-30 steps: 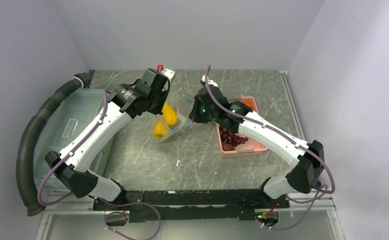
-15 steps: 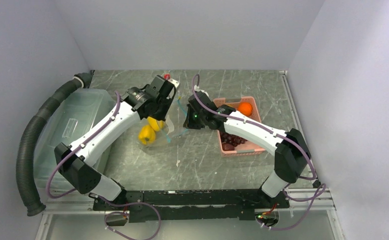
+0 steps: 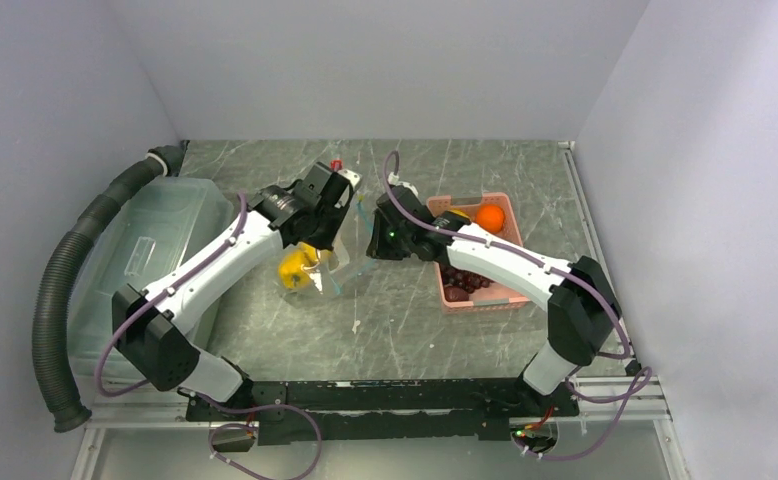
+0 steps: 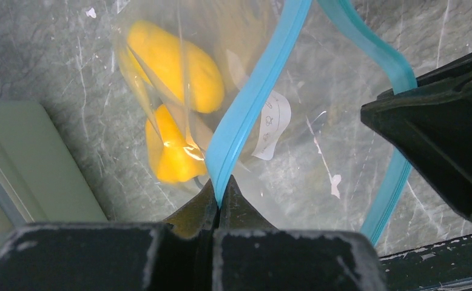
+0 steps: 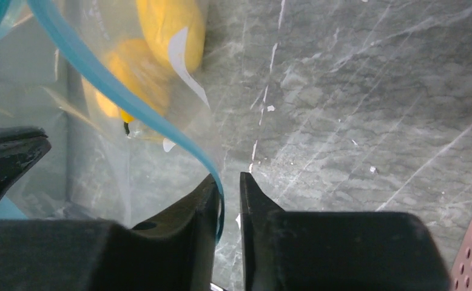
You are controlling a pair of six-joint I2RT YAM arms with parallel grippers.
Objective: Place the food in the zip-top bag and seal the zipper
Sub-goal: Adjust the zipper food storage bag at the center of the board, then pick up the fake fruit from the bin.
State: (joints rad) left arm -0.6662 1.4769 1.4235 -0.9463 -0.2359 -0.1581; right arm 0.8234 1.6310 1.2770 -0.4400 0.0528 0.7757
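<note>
We are mid-loading. The bag (image 3: 331, 266) hangs just left of the basket (image 3: 506, 297) with at least two yellow pieces (image 4: 174, 68) inside, while the grapes (image 3: 464, 280) and orange ball (image 3: 490, 217) lie in the basket. Our left gripper (image 4: 219, 195) is pinched tight on the zipper (image 4: 253, 102). The right gripper (image 5: 227, 182), between bag and basket, shows a narrow gap, with the strip running in against one finger, unclamped. Next, we judge, the right must fetch a piece from the basket and drop it through the held mouth. The print on the bag's white sticker (image 4: 274, 123) is too small to read.
</note>
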